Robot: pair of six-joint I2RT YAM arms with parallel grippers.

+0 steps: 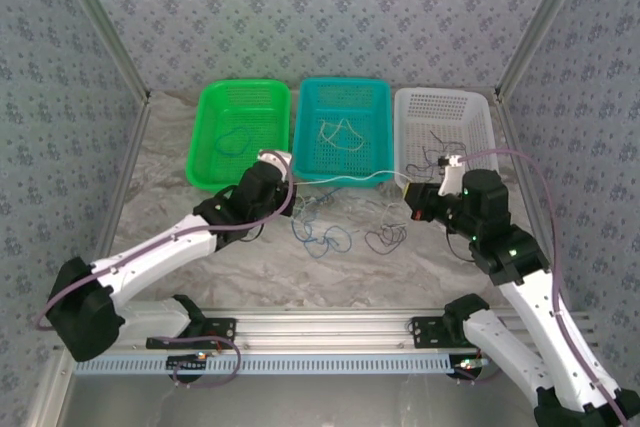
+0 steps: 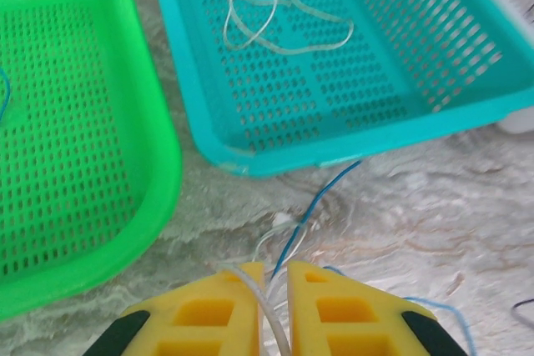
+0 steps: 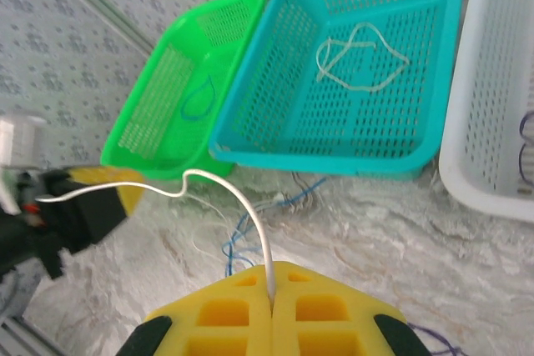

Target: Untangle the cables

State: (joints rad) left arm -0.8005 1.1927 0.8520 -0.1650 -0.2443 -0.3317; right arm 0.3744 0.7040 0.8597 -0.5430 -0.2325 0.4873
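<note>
A thin white cable (image 1: 345, 181) stretches above the table between my two grippers. My left gripper (image 1: 278, 163) is slightly open around one end; in the left wrist view that cable (image 2: 254, 285) runs through the narrow gap of the left gripper (image 2: 276, 268). My right gripper (image 1: 413, 193) is shut on the other end, and the cable (image 3: 242, 198) arcs up from the right gripper (image 3: 272, 268). Below the span, blue cables (image 1: 325, 237) and dark cables (image 1: 385, 237) lie in loose loops on the table. A blue strand (image 2: 313, 206) lies in front of the left fingers.
Three baskets stand along the back: green (image 1: 245, 84) with a blue loop (image 1: 236, 138), teal (image 1: 343, 82) with a white loop (image 1: 340, 134), white (image 1: 445, 93) with dark cable (image 1: 440, 147). Patterned walls close in the sides and back.
</note>
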